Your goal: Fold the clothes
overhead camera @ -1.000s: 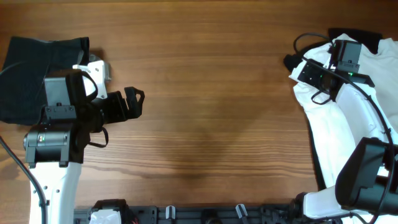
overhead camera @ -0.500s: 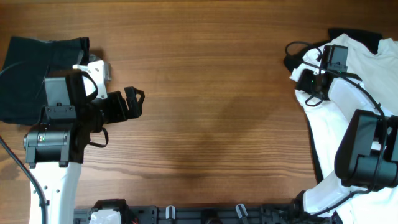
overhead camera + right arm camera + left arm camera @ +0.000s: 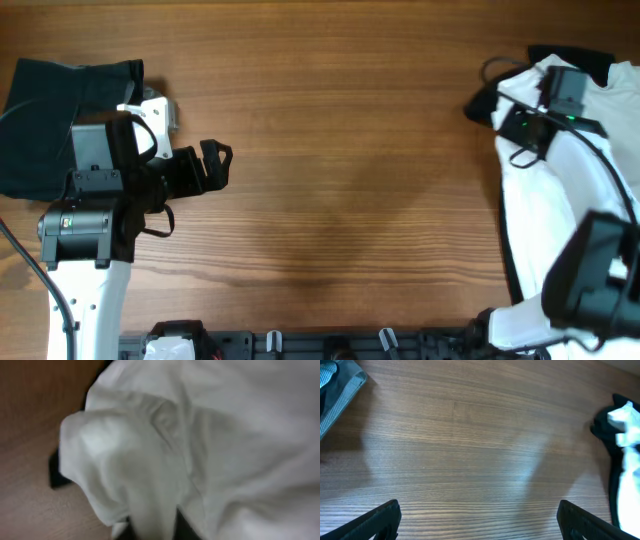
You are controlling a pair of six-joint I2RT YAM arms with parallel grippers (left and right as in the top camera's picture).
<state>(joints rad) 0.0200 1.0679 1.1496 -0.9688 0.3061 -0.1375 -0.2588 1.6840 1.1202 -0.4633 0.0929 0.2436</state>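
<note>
Overhead, the white T-shirt [image 3: 535, 225] lies at the right edge of the table [image 3: 350, 150]. Its long axis runs from the far side to the near side. A dark garment [image 3: 585, 55] peeks out from under its far end, though which end carries the collar is impossible to call from here. The right tool [image 3: 505, 112] sits at the shirt's far left corner, but from above you can't see what its fingers are doing. The right wrist view settles it: the right tool [image 3: 152, 527] is pinched nearly closed with a bunched fold of white cloth between its dark fingers. Over on the other side, the left tool [image 3: 215, 165] is spread wide and empty above bare wood, beside a black garment [image 3: 60, 90] in the far left corner. Its own camera adds something the overhead hides: a grey cloth [image 3: 340, 385] with fine stripes at the picture's upper left, and the shirt [image 3: 627, 460] far across the table.
</note>
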